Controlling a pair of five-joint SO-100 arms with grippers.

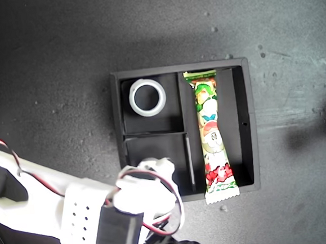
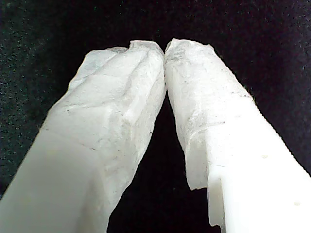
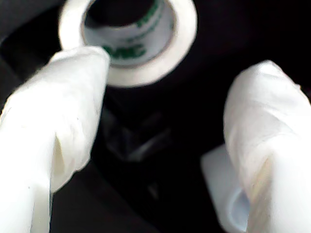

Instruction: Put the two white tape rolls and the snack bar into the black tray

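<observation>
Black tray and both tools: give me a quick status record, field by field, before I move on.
tray: square matte black tray, three compartments
snack bar: long cartoon-print packet in the long compartment, one crimped end lying over the wall at the exterior view's bottom
tape: white ring flat in the small compartment at the exterior view's top
other small compartment: partly hidden by an arm; contents unclear
my second tool: open; white roll with green-printed core ahead, unheld
my first tool: shut, empty
</observation>
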